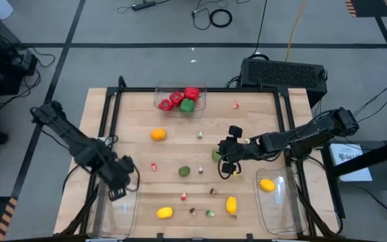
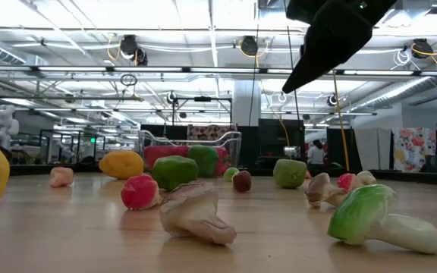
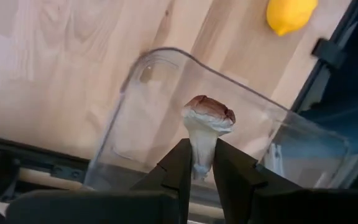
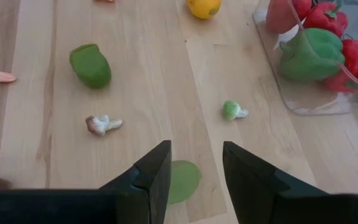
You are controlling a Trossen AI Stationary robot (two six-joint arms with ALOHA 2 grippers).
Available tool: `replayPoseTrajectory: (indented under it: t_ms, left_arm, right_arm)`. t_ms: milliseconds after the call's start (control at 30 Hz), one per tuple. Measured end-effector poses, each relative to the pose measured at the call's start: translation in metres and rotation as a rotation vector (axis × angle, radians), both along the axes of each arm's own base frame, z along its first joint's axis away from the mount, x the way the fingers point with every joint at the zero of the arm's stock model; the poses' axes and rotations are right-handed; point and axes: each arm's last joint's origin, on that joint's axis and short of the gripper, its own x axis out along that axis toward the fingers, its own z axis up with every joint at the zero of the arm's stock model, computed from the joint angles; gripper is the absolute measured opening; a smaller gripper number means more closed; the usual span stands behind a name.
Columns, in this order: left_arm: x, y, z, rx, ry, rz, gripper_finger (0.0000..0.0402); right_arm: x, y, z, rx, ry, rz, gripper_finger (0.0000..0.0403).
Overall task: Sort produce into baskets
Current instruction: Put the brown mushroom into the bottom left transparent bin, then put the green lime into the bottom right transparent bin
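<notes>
Nearest item, low view: white-stalked green vegetable bit [image 2: 381, 218] lay on its side on the wooden table [image 1: 133, 151], beside a pale mushroom-shaped piece [image 2: 194, 213] and a small red-pink piece [image 2: 140, 192]

Left arm: reached from the table's left side down toward the near left corner, elbow bent, wrist tilted downward; left gripper [image 3: 199, 165] was clamped on the pale stem of a brown-capped toy mushroom [image 3: 207, 121], held cap-down above the clear bin at the near left corner [image 3: 135, 118]

Right arm: stretched from the right side inward toward the table's middle, forearm roughly level; right gripper [image 4: 196, 163] hung with fingers apart, holding nothing, directly over a green lime [image 4: 180, 180] that lay on the wood

Far bin [image 1: 203, 101]: held red peppers [image 1: 180, 96] and a green pepper [image 1: 187, 105]

Near right bin [image 1: 281, 208]: held one lemon [image 1: 266, 185]

Loose on the table: an orange [image 1: 158, 134], two lemons [image 1: 164, 212] near the front edge, a second lime [image 1: 184, 171] at the middle, several tiny bits scattered between them
</notes>
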Motion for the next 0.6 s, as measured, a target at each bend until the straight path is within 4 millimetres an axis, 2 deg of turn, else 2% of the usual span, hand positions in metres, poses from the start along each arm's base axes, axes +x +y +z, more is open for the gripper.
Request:
replayPoseTrajectory:
  t_ms: [167, 300, 500, 600]
  left_arm:
    - [0.001, -0.028, -0.021, 0.076, -0.007, -0.05, 0.0068]
    - [0.003, -0.043, -0.042, 0.131, 0.056, -0.059, 0.0082]
    - [0.005, -0.052, -0.062, 0.233, 0.127, -0.076, 0.013]
    - [0.006, -0.053, -0.065, 0.26, 0.123, -0.079, 0.0157]
  right_arm:
    - [0.0, 0.0, 0.0, 0.001, -0.002, 0.0, 0.0137]
    - [0.0, 0.0, 0.0, 0.001, -0.002, 0.0, 0.0137]
    - [0.001, 0.0, 0.001, 0.001, -0.009, 0.001, 0.0137]
    - [0.001, 0.0, 0.001, 0.001, -0.011, 0.001, 0.0137]
